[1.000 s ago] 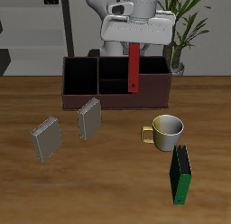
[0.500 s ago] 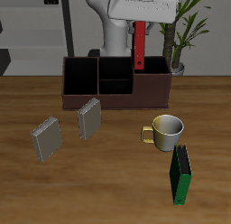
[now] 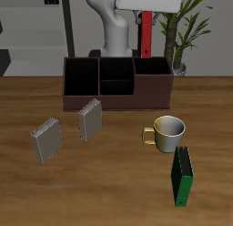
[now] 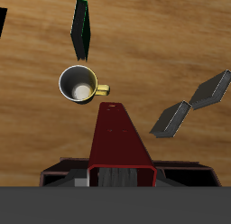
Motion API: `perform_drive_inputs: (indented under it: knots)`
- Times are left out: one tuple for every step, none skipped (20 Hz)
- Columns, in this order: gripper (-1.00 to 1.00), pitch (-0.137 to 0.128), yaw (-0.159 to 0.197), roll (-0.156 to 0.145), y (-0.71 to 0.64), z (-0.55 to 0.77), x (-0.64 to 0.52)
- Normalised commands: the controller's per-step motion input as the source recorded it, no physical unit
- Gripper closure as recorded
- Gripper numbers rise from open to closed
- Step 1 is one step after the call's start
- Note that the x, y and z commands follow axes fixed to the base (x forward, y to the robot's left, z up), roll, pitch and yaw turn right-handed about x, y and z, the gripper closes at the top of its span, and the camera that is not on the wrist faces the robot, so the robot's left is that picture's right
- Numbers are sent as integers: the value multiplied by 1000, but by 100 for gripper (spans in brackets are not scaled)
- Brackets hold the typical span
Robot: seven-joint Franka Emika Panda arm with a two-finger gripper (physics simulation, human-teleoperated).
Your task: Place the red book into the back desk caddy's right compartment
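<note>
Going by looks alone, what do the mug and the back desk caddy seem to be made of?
The mug looks like glazed ceramic: pale grey inside and out, yellow at the handle, smooth. The back desk caddy could be stained wood or leatherette: flat maroon-brown walls, black lining. As renders, neither is certain.

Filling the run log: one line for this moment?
gripper: shut on red book | book: hanging upright above back desk caddy | right compartment: empty

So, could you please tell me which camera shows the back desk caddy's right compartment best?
The exterior view: the right compartment shows as an open bay of the back desk caddy, with the red book hanging above it. The wrist view shows only slivers of the caddy behind the book.
</note>
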Motion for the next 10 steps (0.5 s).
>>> perform_drive_inputs:
  knots:
    - [100,-21,28,2,121,66,-359]
    - [100,26,-43,-24,-54,116,-248]
    - [100,36,-7,24,88,52,-299]
    - [100,5,17,-5,54,65,-297]
    - [100,-14,34,15,99,66,-316]
    - [100,46,-18,-11,61,-4,-317]
    - [100,12,-8,-67,-109,110,-117]
    - [100,22,-28,-52,-1,-13,-238]
    - [100,14,-21,-14,12,3,-252]
    - [100,28,13,-24,29,-41,-308]
